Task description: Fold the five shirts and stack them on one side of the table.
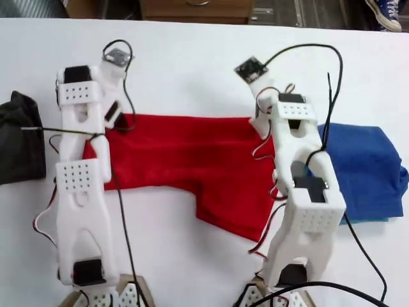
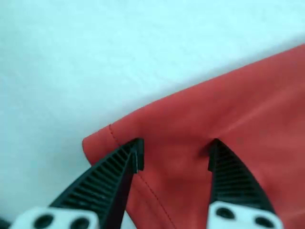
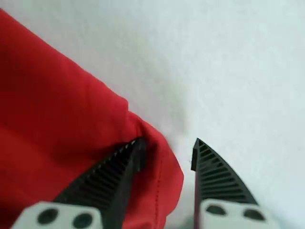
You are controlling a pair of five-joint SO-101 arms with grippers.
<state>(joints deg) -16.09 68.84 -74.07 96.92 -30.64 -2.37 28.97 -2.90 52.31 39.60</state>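
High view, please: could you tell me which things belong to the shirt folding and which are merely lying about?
Job: red shirt, blue shirt, black garment, left gripper, right gripper, both open at the red shirt's corners.
Lying about: wooden cabinet beyond the table.

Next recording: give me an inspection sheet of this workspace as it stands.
Surface: white table.
Job's things: red shirt spread between the arms; blue shirt at one end; black shirt bunched at the other.
Clutter: nothing seen.
Tools: left tool open, tips on a red shirt corner; right tool open, straddling another corner's edge.
Cables: black cable loops above one arm; others cross the red shirt.
Surroundings: wooden cabinet beyond the far edge.
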